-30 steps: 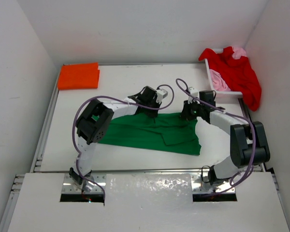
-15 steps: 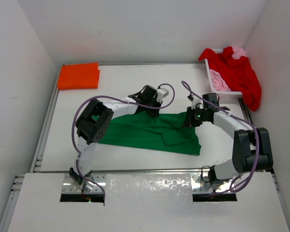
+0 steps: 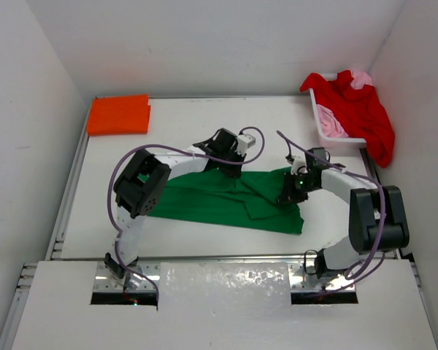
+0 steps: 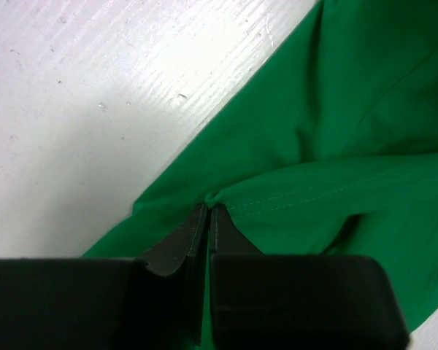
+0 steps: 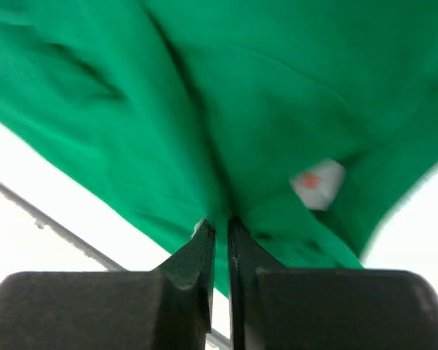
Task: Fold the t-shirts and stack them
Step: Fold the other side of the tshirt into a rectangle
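Item: green t-shirt (image 3: 212, 204) | spread on tabletop (image 3: 175, 131), beneath and ahead of both tools | left tool (image 4: 208, 211) clamped on a stitched hem fold | right tool (image 5: 217, 222) nipping a gathered edge | I judge both pinches serve to carry one fold over.

This is looking like a robot lab: plain white walls (image 3: 204, 44) are closing in a white tabletop (image 3: 175, 135), with the left robot arm (image 3: 140, 188) and the right robot arm (image 3: 376, 219) sitting at its edge.

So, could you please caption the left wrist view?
Left gripper, jaws shut on a stitched fold of the green cloth t-shirt, white table beneath.
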`<state>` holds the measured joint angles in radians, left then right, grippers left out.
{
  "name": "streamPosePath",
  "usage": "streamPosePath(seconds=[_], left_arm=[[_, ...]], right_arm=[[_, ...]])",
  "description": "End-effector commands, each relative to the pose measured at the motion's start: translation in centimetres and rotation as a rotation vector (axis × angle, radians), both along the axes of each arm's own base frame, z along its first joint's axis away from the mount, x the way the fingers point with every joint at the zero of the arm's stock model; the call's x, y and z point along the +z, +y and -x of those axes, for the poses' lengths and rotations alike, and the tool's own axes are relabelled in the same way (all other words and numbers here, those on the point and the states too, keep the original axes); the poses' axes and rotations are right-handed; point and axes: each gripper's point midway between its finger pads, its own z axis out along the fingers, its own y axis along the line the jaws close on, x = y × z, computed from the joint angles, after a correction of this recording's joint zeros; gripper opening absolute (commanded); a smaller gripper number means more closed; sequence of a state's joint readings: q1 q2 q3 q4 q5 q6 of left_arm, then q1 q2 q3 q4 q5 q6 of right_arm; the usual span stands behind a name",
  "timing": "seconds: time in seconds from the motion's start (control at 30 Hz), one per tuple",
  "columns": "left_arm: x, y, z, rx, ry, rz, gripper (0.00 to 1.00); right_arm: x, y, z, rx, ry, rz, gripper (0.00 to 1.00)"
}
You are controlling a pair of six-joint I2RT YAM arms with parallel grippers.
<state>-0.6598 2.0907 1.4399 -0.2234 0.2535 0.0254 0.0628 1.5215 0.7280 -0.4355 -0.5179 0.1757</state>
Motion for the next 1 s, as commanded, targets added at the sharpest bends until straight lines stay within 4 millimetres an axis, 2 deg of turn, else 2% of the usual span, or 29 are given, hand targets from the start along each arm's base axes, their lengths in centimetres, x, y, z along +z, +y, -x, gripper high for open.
streamPosePath(seconds=[0.0,0.03,0.07,0.17,0.23,0.27,0.3,0.37,0.47,0.53,0.6,0.7,0.73,0.77,0.83,0.9,0.97], left_arm=[[0.6,0.7,-1.0,0.013,-0.032,-0.005,0.01],[0.5,0.8,-1.1,0.016,-0.032,-0.01,0.03],[0.5,0.7,-1.2,0.013,-0.038,-0.012,0.03],[0.8,0.6,-1.4,0.006,-0.041,-0.014,0.05],[1.0,0.4,-1.3,-0.005,-0.038,-0.006,0.06],[1.0,0.3,-1.2,-0.008,-0.036,-0.003,0.07],[1.0,0.3,-1.0,-0.015,-0.029,0.002,0.07],[1.2,0.1,-0.9,-0.021,-0.029,0.009,0.09],[1.7,-0.2,-0.8,-0.032,-0.032,0.028,0.09],[2.1,-0.4,-1.0,-0.035,-0.04,0.038,0.11],[2.3,-0.4,-1.4,-0.021,-0.052,0.031,0.12],[1.9,0.3,-1.7,0.016,-0.056,-0.004,0.14],[1.9,0.5,-1.6,0.021,-0.053,-0.006,0.14],[1.9,0.5,-1.4,0.018,-0.052,-0.003,0.15],[2.2,0.2,-1.1,0.005,-0.05,0.013,0.19],[2.3,-0.1,-1.0,-0.005,-0.046,0.018,0.21],[2.1,-0.2,-0.8,-0.01,-0.031,0.017,0.23]], right_arm=[[-0.5,-2.1,0.0,-0.094,0.033,0.081,0.1],[-0.2,-2.4,-0.4,-0.107,0.014,0.086,0.19],[-0.1,-3.0,-0.6,-0.127,0.01,0.103,0.23],[1.0,-3.0,-1.1,-0.089,-0.035,0.097,0.35],[2.1,-2.5,-1.5,-0.065,-0.079,0.069,0.38],[3.6,-1.8,-2.0,-0.04,-0.148,0.022,0.38],[4.4,-1.3,-2.1,-0.029,-0.183,-0.004,0.38],[6.6,-0.7,-3.3,-0.04,-0.284,-0.048,0.39],[8.5,-0.7,-5.4,-0.092,-0.358,-0.069,0.4],[9.2,-0.5,-7.2,-0.133,-0.357,-0.089,0.43],[8.6,-0.6,-8.7,-0.157,-0.318,-0.087,0.43],[7.4,-1.1,-9.9,-0.198,-0.293,-0.06,0.38],[7.1,-0.7,-10.5,-0.196,-0.302,-0.062,0.27],[7.1,-0.3,-10.8,-0.204,-0.303,-0.074,0.22],[7.3,0.9,-11.6,-0.184,-0.329,-0.085,0.18],[6.9,2.2,-11.5,-0.169,-0.316,-0.084,0.16],[5.6,2.5,-11.5,-0.213,-0.269,-0.092,0.1]])
